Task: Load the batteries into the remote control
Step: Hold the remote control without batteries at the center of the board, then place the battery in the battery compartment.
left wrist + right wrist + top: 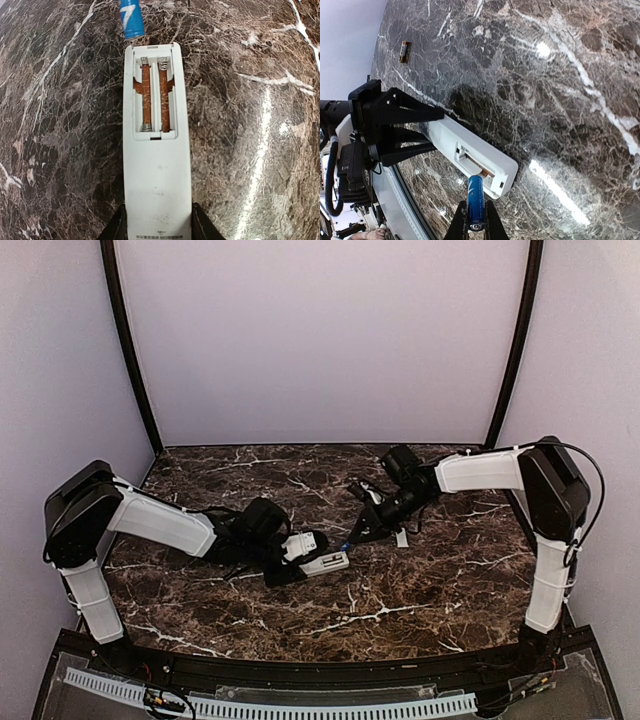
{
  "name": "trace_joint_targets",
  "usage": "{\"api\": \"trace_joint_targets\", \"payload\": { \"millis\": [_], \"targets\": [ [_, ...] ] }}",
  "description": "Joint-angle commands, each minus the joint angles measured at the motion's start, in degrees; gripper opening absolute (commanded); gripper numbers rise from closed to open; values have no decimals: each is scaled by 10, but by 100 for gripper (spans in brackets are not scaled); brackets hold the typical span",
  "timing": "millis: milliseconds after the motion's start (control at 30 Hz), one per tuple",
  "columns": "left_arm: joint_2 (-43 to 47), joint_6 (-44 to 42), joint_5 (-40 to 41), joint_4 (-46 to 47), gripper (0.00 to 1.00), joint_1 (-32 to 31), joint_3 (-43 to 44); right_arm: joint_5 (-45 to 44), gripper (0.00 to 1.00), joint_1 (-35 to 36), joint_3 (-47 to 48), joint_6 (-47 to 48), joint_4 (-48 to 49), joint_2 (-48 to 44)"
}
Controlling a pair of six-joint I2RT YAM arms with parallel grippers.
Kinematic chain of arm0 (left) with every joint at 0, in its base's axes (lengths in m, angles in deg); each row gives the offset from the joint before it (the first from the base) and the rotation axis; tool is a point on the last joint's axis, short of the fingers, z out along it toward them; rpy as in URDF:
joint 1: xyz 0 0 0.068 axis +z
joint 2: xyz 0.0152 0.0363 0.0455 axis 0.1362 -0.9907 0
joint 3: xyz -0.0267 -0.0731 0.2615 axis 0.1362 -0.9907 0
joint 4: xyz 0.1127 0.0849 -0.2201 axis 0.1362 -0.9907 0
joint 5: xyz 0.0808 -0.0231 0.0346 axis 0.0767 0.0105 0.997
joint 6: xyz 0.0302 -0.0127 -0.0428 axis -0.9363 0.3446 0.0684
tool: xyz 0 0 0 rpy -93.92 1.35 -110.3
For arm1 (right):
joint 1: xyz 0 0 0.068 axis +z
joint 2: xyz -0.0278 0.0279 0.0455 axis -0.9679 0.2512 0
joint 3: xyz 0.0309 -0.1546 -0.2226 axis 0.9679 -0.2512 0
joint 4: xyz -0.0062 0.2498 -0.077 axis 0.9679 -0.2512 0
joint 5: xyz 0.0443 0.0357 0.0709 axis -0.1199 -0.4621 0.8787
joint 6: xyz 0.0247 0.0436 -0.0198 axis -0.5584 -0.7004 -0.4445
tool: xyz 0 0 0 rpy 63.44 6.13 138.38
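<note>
Surface: dark brown marble-patterned table (450, 580), filling the middle of the top view.

Arms: the left arm (160, 523) reaches in from the left edge toward centre frame. The right arm (480, 470) reaches in from the right edge toward the same spot. The two tools meet just right of centre in the top view.

Remote control (157, 165): a white bar running up the middle of the left wrist view, plain back uppermost. Its battery recess (155, 97) is uncovered in the upper half of that view. Both bays are empty, showing orange-brown floor and metal springs.

Left gripper (159, 227): closed on the remote control. Its black fingers (117, 230) lie against both long edges at the bottom of the frame. The right wrist view shows the same hold from the far side, at left of frame.

Right gripper (476, 212): closed tight on one blue battery (475, 195) at bottom centre of its own view. The battery's far end points at the end of the remote control nearest the recess. In the left wrist view the battery enters at the top edge, just beyond that end. Contact between them cannot be determined.

Small cylinder (404, 51): lying on the table at upper left of the right wrist view, well apart from the remote control. It reads orange and dark, and is too small to identify.
</note>
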Motion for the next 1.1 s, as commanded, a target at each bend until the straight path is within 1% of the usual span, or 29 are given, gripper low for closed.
{"api": "trace_joint_targets", "payload": {
  "millis": [0, 67, 133, 233, 367, 533, 600, 633, 667, 733, 800, 933, 1067],
  "targets": [
    [-19, -18, -41, -36, 14, -18, 26, -3, 0, -2, -41, 6, 1, -51],
    [-23, -9, -47, -31, 11, -26, 35, 1, 0, -2, -67, -10, 16, -66],
    [-27, -3, -58, -31, 11, -32, 42, 11, 0, -2, -93, -29, 38, -77],
    [-33, 3, -71, -45, 16, -35, 58, 18, 0, -2, -116, -43, 55, -85],
    [-36, 7, -94, -48, 20, -36, 69, 18, 0, -2, -114, -43, 58, -80],
    [-45, 39, -103, -47, 20, -36, 88, 18, 0, -2, -100, -43, 55, -80],
    [-48, 44, -93, -47, 26, -38, 89, 18, 0, -2, -111, -52, 64, -84],
    [-50, 44, -86, -47, 34, -39, 86, 18, 0, -2, -120, -61, 76, -86],
    [-50, 44, -83, -47, 38, -40, 84, 21, 0, -2, -130, -71, 87, -88],
    [-48, 46, -76, -48, 51, -40, 84, 24, 0, -2, -143, -85, 101, -89],
    [-45, 45, -69, -56, 56, -40, 84, 15, 0, -2, -148, -91, 102, -94],
    [-33, 31, -37, -99, 60, -40, 88, 3, 0, -1, -160, -99, 103, -105],
    [-27, 19, -18, -120, 60, -40, 78, 3, 0, 2, -186, -127, 131, -114]
  ]
}}
